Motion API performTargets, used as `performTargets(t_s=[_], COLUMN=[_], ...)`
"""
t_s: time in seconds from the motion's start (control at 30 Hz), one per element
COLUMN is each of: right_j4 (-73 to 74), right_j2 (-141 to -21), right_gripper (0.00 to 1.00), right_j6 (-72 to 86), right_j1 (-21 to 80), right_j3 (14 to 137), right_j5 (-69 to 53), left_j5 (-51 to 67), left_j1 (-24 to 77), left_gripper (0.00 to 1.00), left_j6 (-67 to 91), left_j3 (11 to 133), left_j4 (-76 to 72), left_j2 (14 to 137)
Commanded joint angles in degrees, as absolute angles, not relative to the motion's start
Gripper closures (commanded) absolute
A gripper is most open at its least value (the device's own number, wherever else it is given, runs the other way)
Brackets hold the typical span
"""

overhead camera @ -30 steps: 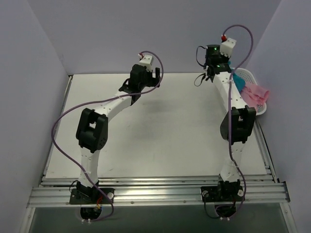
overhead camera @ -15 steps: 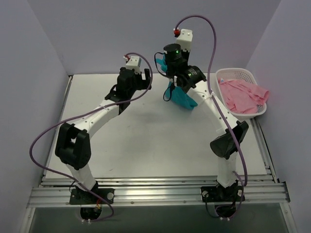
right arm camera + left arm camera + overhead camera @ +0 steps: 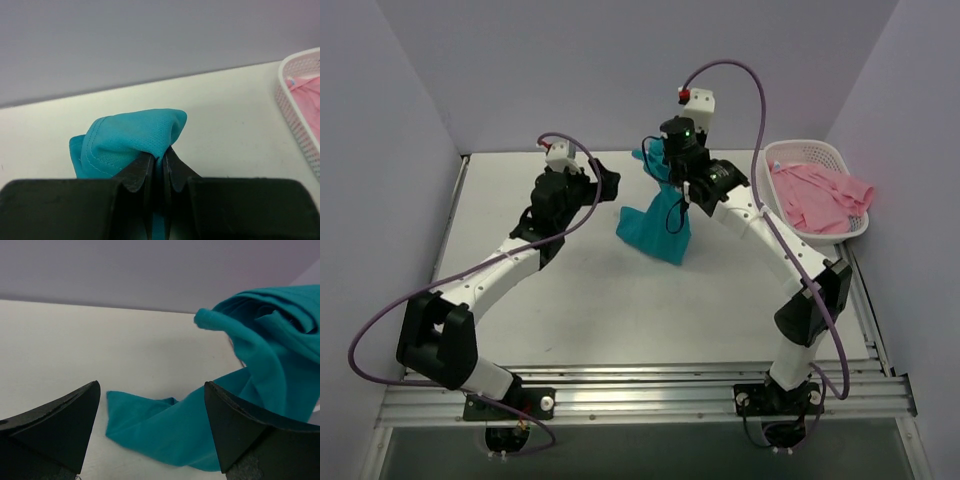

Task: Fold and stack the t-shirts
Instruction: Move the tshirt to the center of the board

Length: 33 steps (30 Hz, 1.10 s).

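My right gripper (image 3: 658,160) is shut on a bunched fold of the teal t-shirt (image 3: 653,228) and holds it up at the back middle of the table. The shirt hangs down, its lower end resting on the table. The pinched fold shows in the right wrist view (image 3: 131,137) above the closed gripper (image 3: 158,157). My left gripper (image 3: 605,182) is open and empty just left of the hanging shirt. In the left wrist view the teal shirt (image 3: 240,405) lies past the gripper (image 3: 152,405). The pink t-shirt (image 3: 820,196) lies in the basket.
The white lattice basket (image 3: 790,152) stands at the back right edge of the table; its rim shows in the right wrist view (image 3: 295,115). Grey walls close in the back and both sides. Purple cables loop off both arms.
My right gripper carried the teal shirt out of the basket leftward to the back middle, and the shirt now hangs longer. My left arm swung left and its gripper turned toward the shirt.
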<state>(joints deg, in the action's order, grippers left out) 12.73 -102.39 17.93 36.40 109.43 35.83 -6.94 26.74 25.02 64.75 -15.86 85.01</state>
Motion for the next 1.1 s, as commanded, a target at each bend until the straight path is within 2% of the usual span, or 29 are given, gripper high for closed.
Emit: performTargets(t_s=[0.0,0.07,0.13,0.17,0.2,0.23,0.27,0.4,0.53,0.7,0.93,1.07], right_j4=[6.77,5.89,5.37,4.32,3.18,2.56,3.42,8.61,6.43,4.92,8.35,8.35], right_j2=[-99.93,-99.84,-100.45,-100.81,-101.68,-104.30,-105.98,-113.54,-112.42,-112.14,-116.90,-113.04], right_gripper=[1.00,0.99,0.71,0.51,0.13,0.03,0.00,0.00,0.00,0.00,0.00,0.00], right_j6=[23.10,26.36,29.68,30.23,30.41,30.85,32.24,33.31,32.70,31.73,31.99,33.48], right_j1=[36.74,36.48,35.25,34.64,34.02,33.49,32.44,30.50,29.44,31.11,35.33,35.33], right_j3=[100.15,97.13,91.97,89.67,87.56,84.84,84.55,86.57,84.29,87.43,93.78,88.08], right_j5=[30.50,32.51,35.14,34.46,33.24,32.61,32.61,35.24,34.81,30.59,31.99,36.36], left_j5=[-0.52,-2.19,-2.63,-3.16,-3.34,-3.25,-2.38,4.21,6.24,4.92,4.83,11.06], left_j1=[26.10,25.93,25.67,25.32,25.05,24.79,24.00,21.89,22.06,22.15,22.41,24.43], left_gripper=[0.06,0.06,0.06,0.06,0.06,0.06,0.06,0.06,0.06,0.06,0.06,0.06], left_j6=[34.18,36.47,37.26,37.44,38.22,38.75,39.28,43.93,44.30,44.12,42.45,37.37], left_j3=[59.68,58.63,58.45,58.53,58.88,59.23,59.59,61.87,63.19,63.81,64.33,76.69], left_j4=[-27.33,-28.21,-28.13,-27.95,-28.21,-28.56,-29.43,-33.30,-35.07,-34.54,-33.66,-23.35], left_j2=[85.95,87.36,89.81,90.87,92.01,94.81,96.40,104.57,109.41,110.04,108.81,112.49])
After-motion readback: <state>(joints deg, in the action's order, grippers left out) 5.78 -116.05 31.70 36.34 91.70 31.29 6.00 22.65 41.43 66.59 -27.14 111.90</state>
